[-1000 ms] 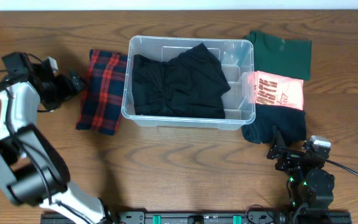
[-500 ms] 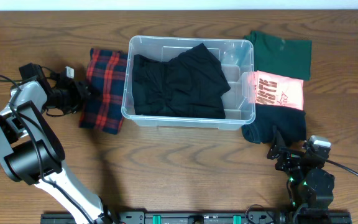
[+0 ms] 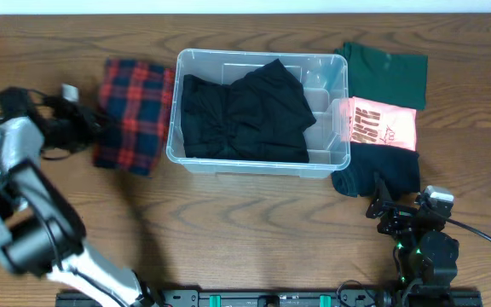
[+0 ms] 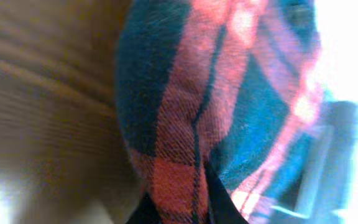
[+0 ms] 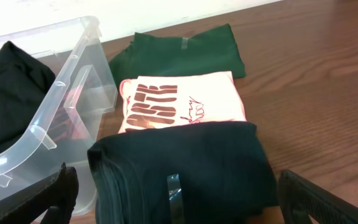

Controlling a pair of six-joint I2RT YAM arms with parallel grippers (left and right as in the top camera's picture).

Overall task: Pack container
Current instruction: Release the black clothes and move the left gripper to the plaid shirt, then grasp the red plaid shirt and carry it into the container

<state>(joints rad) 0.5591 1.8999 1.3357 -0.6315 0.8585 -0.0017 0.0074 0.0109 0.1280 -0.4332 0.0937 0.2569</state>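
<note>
The clear container [image 3: 258, 164] stands mid-table with a black garment [image 3: 245, 111] lying in it. Left of it lies a folded red and dark plaid cloth [image 3: 135, 115]. My left gripper [image 3: 96, 128] is shut on that cloth's left edge; in the left wrist view the plaid cloth [image 4: 216, 106] fills the middle of the frame, pinched between the dark fingers of the left gripper [image 4: 182, 208]. My right gripper [image 3: 384, 209] rests open near the front right, just short of a dark folded garment [image 5: 185, 168], and holds nothing. The container's wall [image 5: 61, 112] shows at left in the right wrist view.
Right of the container lie three folded shirts in a row: a dark green one [image 3: 386, 72] at the back, a pink printed one [image 3: 382, 124] in the middle, the dark one [image 3: 378, 170] in front. A black rail [image 3: 271, 298] runs along the table's front edge.
My left gripper has closed on the plaid cloth's left edge. The cloth has shifted left, away from the container, and the left arm is blurred with motion. The right arm has not moved.
</note>
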